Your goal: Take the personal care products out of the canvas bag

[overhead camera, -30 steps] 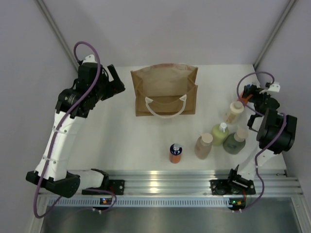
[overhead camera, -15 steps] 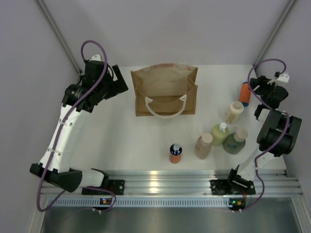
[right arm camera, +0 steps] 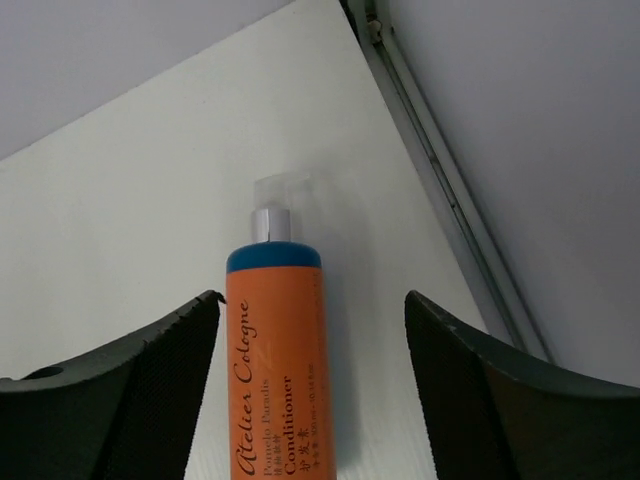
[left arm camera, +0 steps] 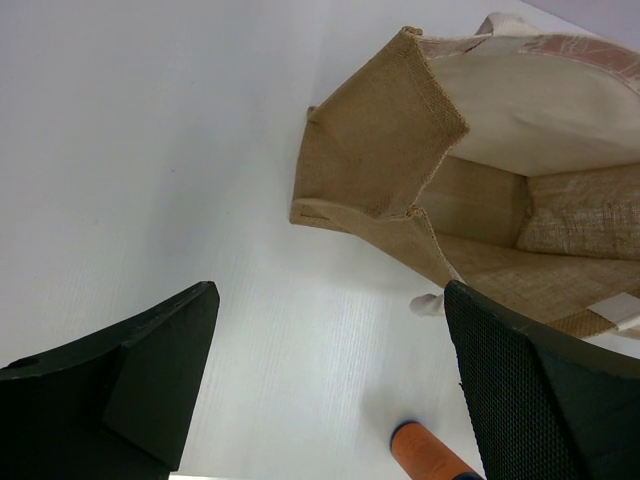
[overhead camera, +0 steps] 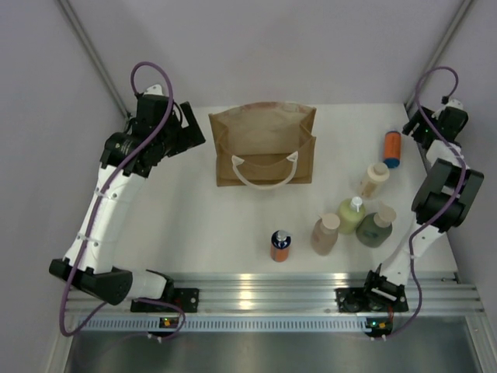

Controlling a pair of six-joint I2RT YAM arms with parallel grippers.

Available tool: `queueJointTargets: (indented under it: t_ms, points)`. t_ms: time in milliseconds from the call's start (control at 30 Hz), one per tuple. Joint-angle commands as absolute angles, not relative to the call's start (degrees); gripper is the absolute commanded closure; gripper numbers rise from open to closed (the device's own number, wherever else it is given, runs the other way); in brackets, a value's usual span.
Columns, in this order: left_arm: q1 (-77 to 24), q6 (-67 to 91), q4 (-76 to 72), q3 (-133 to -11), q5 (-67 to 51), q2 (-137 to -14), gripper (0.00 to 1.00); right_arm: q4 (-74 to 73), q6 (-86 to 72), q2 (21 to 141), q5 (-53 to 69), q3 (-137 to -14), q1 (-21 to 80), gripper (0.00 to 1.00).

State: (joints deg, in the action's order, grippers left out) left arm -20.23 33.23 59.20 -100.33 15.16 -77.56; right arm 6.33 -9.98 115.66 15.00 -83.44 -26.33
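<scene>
Now our right hand [right arm camera: 312, 300] hangs spread wide, facing the orange bottle [right arm camera: 272, 350] lying on the table [right arm camera: 120, 200], our left hand [left arm camera: 330, 290] likewise parted beside the canvas bag [left arm camera: 400, 140]

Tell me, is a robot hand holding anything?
Nothing is held. The left gripper and right gripper are both open; the orange bottle lies free, untouched.

Orange bottle [right arm camera: 272, 370] label: "Atelier Cologne", "Conditioner"; smaller print between unreadable.

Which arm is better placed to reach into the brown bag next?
Probably left: the left gripper, open, sits beside the canvas bag; the right gripper is far off by an orange bottle.
</scene>
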Motion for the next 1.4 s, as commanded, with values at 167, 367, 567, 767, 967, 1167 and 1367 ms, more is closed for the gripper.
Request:
queueJointTargets:
  t_ms: [167, 367, 567, 767, 967, 1167, 1367]
  points:
    - [-19.9, 32.6, 59.1, -99.5, 15.4, -76.4, 0.01, -23.7, -6.4, 127.5, 9.4, -108.9, -23.7, 0.01]
    - [-19.9, 31.9, 59.3, -99.0, 14.5, -77.3, 0.01, -31.7, -4.3, 134.2, 8.2, -118.7, -19.6, 0.01]
    - [-19.9, 31.7, 59.6, -98.5, 13.7, -76.8, 0.01, -36.2, -3.7, 141.4, 6.3, -126.4, -17.8, 0.02]
    - [-20.0, 31.9, 59.8, -97.1, 12.7, -76.6, 0.01, -37.9, -3.1, 145.0, 4.7, -132.4, -17.2, 0.15]
    - [-19.9, 31.4, 60.0, -97.3, 12.7, -76.4, 0.01, -41.5, -0.5, 145.0, 0.8, -130.7, -16.9, 0.3]
    - [-19.9, 30.5, 60.4, -98.9, 13.5, -76.6, 0.01, -43.6, 1.1, 143.9, 1.5, -128.0, -15.6, 0.53]
    - [-19.8, 30.9, 60.3, -98.2, 13.4, -76.8, 0.01, -41.4, -1.7, 142.0, 3.7, -134.1, -15.4, 1.0]
